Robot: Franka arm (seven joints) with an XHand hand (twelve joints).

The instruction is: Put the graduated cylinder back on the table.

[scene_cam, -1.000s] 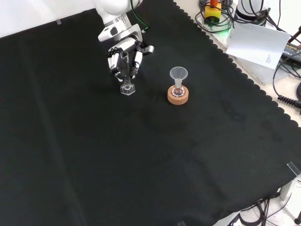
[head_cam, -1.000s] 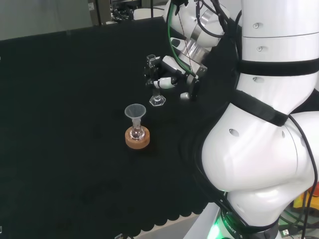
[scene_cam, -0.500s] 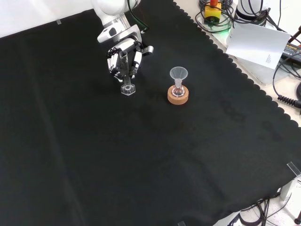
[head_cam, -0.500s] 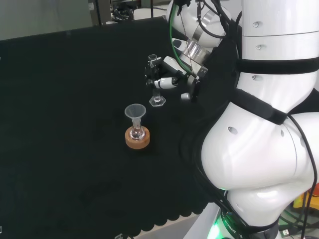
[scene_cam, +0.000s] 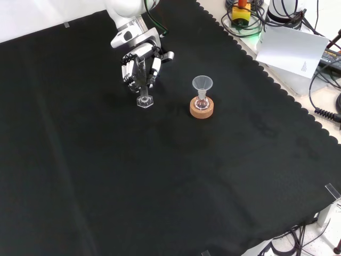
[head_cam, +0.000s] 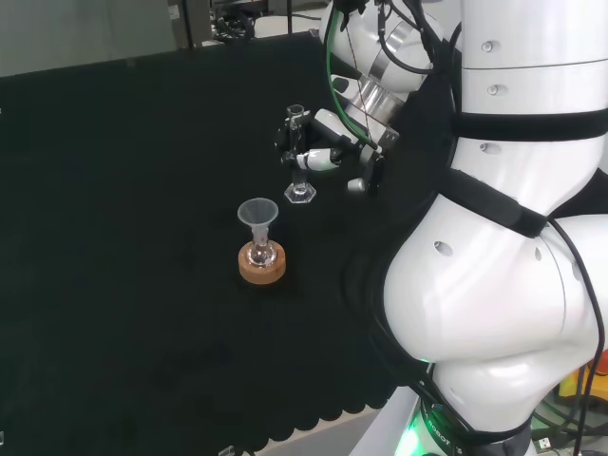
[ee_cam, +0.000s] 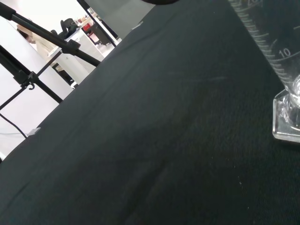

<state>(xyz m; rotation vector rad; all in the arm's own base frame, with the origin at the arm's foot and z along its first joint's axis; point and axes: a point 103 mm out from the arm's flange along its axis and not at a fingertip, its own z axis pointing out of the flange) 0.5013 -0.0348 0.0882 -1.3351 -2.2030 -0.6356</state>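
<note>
The clear graduated cylinder [head_cam: 298,161] stands on its hexagonal foot on the black cloth [head_cam: 123,190], a little beyond the funnel in the head view. The black and white hand [head_cam: 318,157] is beside its upper half, fingers curled round the tube. From the front, the hand [scene_cam: 139,65] comes down from the top and wraps the cylinder [scene_cam: 142,85], whose foot rests on the cloth. In the wrist view the cylinder [ee_cam: 269,51] with its scale marks is close by, its foot flat on the cloth.
A small flask with a clear funnel [scene_cam: 202,85] in its neck sits on a cork ring [scene_cam: 202,109], to the right of the cylinder in the front view. The cloth's scalloped edge [scene_cam: 277,85], cables and paper [scene_cam: 295,50] lie at the right.
The cylinder's top has shifted slightly right in the head view, so it stands straighter. Its foot has stayed in place. The hand has hardly moved.
</note>
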